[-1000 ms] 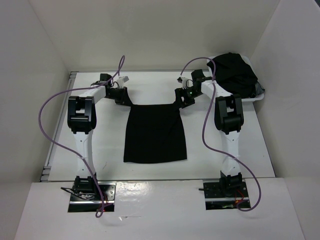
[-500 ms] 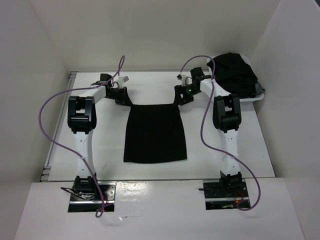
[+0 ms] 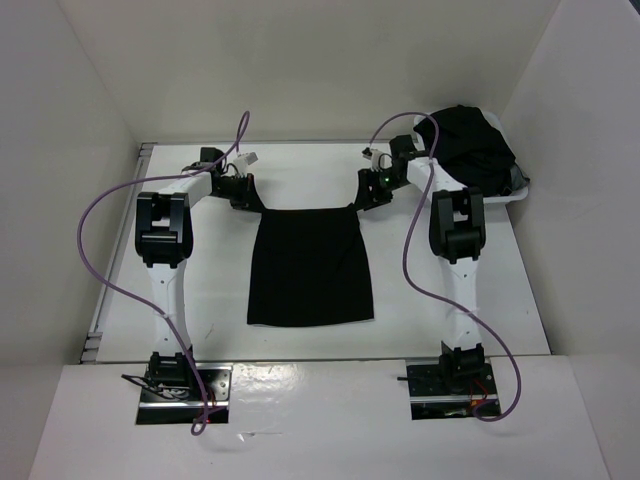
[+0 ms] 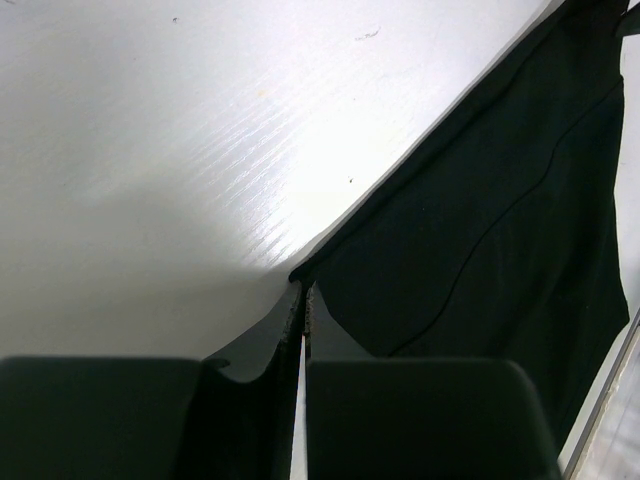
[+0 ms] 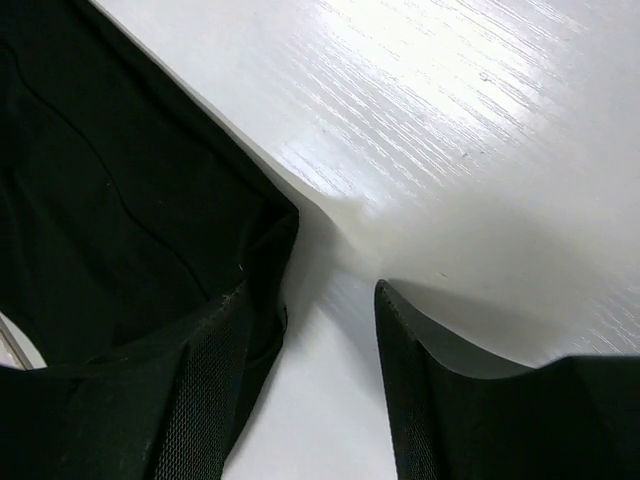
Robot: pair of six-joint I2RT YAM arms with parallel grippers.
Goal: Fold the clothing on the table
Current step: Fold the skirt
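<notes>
Seen from above, the clothing (image 3: 310,265) is spread flat in the middle of the table (image 3: 200,290), with its narrower far edge lying between the two arms. The left gripper (image 3: 250,202) is set at the far left corner and the right gripper (image 3: 365,198) at the far right corner, presumably so that the far edge can be carried toward the near hem. A heap of black clothes (image 3: 470,145) is kept apart at the far right.

In the left wrist view, the fingers (image 4: 250,420) are pressed together, with the cloth's corner pinched between them.

In the right wrist view, the fingers (image 5: 440,420) are held apart. One is laid over the corner's edge and the other over bare table, so nothing is gripped yet.
</notes>
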